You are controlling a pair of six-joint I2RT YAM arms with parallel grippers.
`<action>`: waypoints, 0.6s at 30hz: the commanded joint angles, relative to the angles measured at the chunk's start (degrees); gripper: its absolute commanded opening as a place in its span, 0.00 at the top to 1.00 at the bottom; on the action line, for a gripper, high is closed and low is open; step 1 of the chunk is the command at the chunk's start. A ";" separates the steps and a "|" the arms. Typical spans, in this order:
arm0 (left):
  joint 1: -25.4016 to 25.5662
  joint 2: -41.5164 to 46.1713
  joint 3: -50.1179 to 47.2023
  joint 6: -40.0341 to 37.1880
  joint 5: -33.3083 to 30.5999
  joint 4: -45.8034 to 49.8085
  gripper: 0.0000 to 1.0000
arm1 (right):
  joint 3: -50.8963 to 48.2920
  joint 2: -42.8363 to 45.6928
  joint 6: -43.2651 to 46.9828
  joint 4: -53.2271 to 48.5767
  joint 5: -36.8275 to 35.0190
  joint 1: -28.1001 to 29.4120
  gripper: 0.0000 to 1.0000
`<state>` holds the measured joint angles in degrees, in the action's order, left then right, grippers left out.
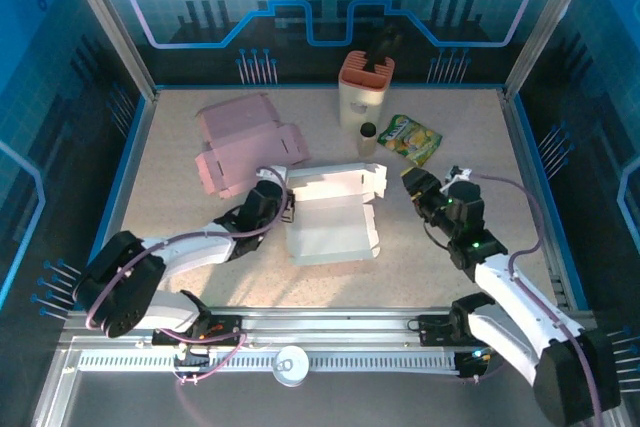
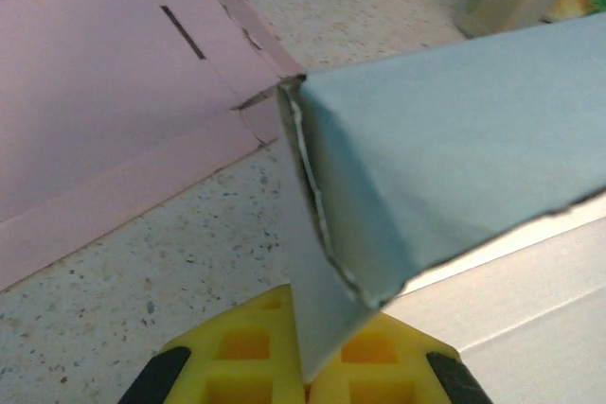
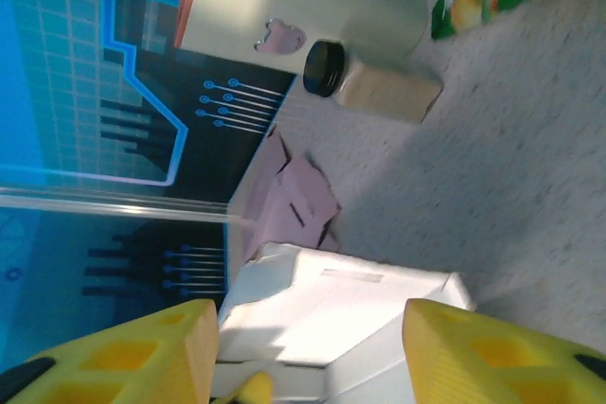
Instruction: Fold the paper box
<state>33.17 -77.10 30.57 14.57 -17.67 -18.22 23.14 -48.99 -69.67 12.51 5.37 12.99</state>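
Behind white box (image 1: pixel 330 222), pink cardboard (image 1: pixel 238 142), bottle (image 1: pixel 367 139), pouch (image 1: pixel 412 138), left end effector (image 1: pixel 286 205) clamped on it, right end effector (image 1: pixel 411 185) apart.

The top camera looked steeply down from high behind the near edge of the desk (image 1: pixel 165 197), taking in all of it. The left wrist camera sat very close — the left tool's fingers (image 2: pixel 237 347) at its bottom edge, a wall of the white paper box (image 2: pixel 454 158) right before the lens, the pink cardboard sheet (image 2: pixel 95 92) beyond. The right wrist camera, rolled sideways and farther off, faced that same box and sheet, plus the small jar (image 3: pixel 379 90).
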 commanded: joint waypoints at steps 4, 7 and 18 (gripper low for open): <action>-9.57 6.47 1.49 0.02 26.67 3.69 1.00 | 5.42 -3.80 25.10 -4.04 19.87 -7.53 0.54; -13.91 5.21 5.13 1.11 36.81 6.39 1.00 | 7.61 -6.28 30.58 -2.02 26.05 -7.62 0.55; -18.84 -5.57 12.11 6.59 54.34 4.21 1.00 | 14.27 -12.24 34.37 7.20 42.69 -7.70 0.59</action>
<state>14.57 -81.78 40.49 19.57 29.63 -13.91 35.03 -60.51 -38.37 16.49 41.47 5.93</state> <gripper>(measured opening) 0.053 0.417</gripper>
